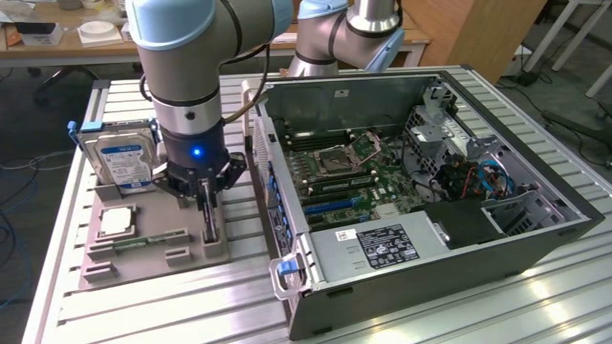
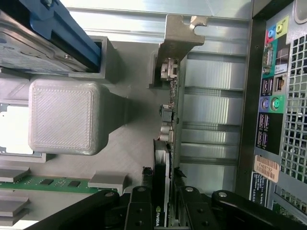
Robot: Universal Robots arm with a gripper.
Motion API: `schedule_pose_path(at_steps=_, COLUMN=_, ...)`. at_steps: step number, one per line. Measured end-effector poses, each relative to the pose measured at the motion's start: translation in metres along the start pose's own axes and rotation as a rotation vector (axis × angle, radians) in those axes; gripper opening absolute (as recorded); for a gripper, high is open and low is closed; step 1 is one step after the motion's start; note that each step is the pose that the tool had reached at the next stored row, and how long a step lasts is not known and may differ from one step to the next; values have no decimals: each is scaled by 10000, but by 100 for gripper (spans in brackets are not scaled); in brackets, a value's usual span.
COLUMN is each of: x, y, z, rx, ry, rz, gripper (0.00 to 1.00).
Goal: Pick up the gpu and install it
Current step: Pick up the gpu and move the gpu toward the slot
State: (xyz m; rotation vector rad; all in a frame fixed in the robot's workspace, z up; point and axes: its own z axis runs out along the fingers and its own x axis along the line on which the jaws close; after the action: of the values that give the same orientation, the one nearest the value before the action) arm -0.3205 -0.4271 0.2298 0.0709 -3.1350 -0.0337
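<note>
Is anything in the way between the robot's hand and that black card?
No, nothing that I can see. The gripper sits right over the gpu, which stands on its edge in the grey holder beside the open computer case. Nothing lies between the two.

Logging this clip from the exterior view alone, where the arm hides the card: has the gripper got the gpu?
Observer: Yes. The wrist view shows the gripper shut on the gpu, pressing both faces.
Operator: Where is its bracket?
Observer: The silvery bracket stands at the card's end, clear of the gripper.
Operator: What lies beside it?
Observer: The rear port panel, with coloured jacks.
</note>
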Motion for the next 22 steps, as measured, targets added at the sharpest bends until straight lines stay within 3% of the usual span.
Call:
schedule_pose_path(at_steps=12, x=-2, y=0, z=-5, rx=2, ry=-7, rz=262, gripper=27)
schedule_pose_path(at_steps=22, x=-1, y=3, z=-134, rx=2, ry=-6, rz=262, gripper=27)
